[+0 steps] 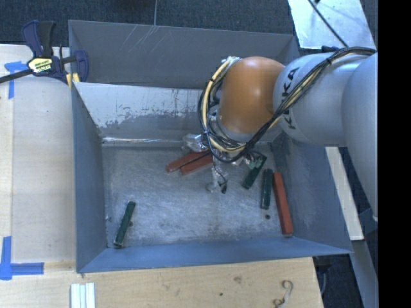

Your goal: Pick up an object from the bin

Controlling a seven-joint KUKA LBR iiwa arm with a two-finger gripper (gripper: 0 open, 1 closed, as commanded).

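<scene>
Grey metal bin [90, 172], sloped walls; the floor is scuffed and whitened, and the back wall is streaked with scratches. It stands on a pale wooden table [38, 172], with dark flooring beyond the far rim.

Arm [334, 101], silver-grey, enters from the right and is cut off at the edge. An orange domed cover [250, 95] looped with yellow and black cables [210, 104] hides the wrist and part of the bin's back.

Contents:
- red-brown stick [282, 207] along the right wall
- pair of brown sticks [189, 164] lying side by side at centre-back
- green marker [124, 223] alone at front left
- dark green marker [265, 190] just beside the red-brown stick
- second green marker [252, 173], upper end hidden under the cover
- crumpled silvery item [194, 141] under the cover, kind unclear

Gripper [219, 183] is low over the floor's middle, just beside the right end of the brown pair. Whether it is spread or closed cannot be told.
</scene>
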